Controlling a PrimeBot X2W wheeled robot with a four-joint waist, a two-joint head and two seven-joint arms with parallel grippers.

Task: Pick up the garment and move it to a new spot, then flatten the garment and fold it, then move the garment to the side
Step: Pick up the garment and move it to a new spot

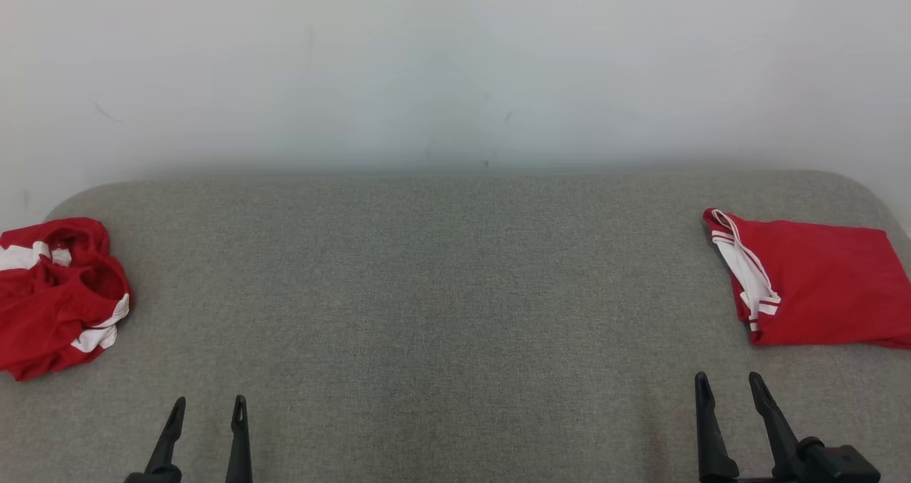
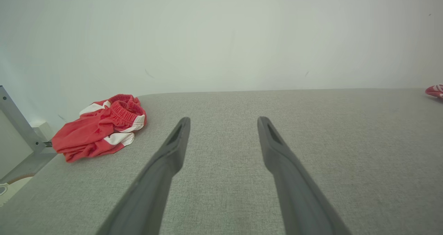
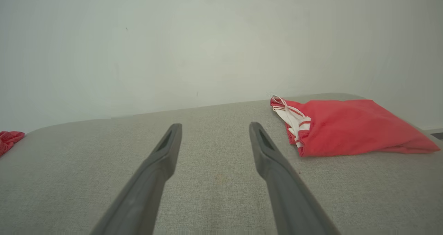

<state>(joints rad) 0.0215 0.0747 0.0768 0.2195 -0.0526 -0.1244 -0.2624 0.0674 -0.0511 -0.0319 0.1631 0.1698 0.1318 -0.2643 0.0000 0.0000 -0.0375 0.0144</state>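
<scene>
A crumpled red garment with white bands (image 1: pixel 57 294) lies in a heap at the left edge of the grey table (image 1: pixel 441 291); the left wrist view shows this heap (image 2: pixel 102 127) at its left. A folded red garment with white trim (image 1: pixel 811 284) lies flat at the table's right side, also seen folded (image 3: pixel 346 127) in the right wrist view. My left gripper (image 1: pixel 208 405) hovers open near the front edge, right of the heap and apart from it. My right gripper (image 1: pixel 729 382) stands open just in front of the folded garment, holding nothing.
A pale wall (image 1: pixel 455 63) rises behind the table. A grey metal frame (image 2: pixel 17 124) stands beyond the table's left edge. The table's back corners are rounded.
</scene>
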